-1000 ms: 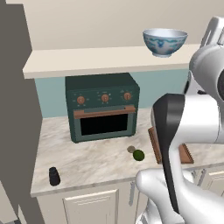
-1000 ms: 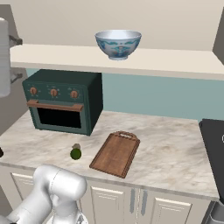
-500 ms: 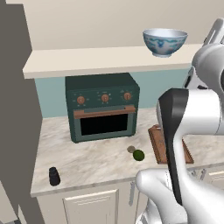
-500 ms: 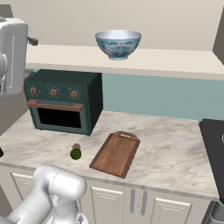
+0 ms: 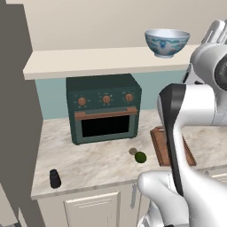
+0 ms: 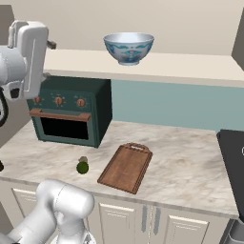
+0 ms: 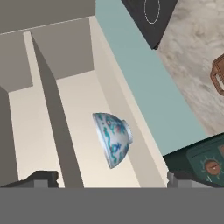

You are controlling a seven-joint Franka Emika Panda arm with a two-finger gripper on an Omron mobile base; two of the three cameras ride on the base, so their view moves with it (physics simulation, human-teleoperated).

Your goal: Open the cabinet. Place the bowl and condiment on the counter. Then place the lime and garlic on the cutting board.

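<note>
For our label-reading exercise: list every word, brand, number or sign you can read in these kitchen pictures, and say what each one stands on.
None can be read.
The oven front carries three orange knobs and no lettering.
The bowl bears a blue pattern, not writing.
The condiment is plain black.
The cutting board is bare wood.

Rendered kitchen interior. A dark green toaster oven (image 6: 69, 110) with three orange knobs and a copper handle stands at the left against a pale teal backsplash (image 6: 162, 102). Above the backsplash, the rear wall (image 5: 97, 24) is flat beige (evenly lit, without visible lamps). Cream base cabinets (image 6: 167, 221) with short grey handles run along the near edge. A black cooktop (image 6: 233, 157) lies at the far right.
</note>
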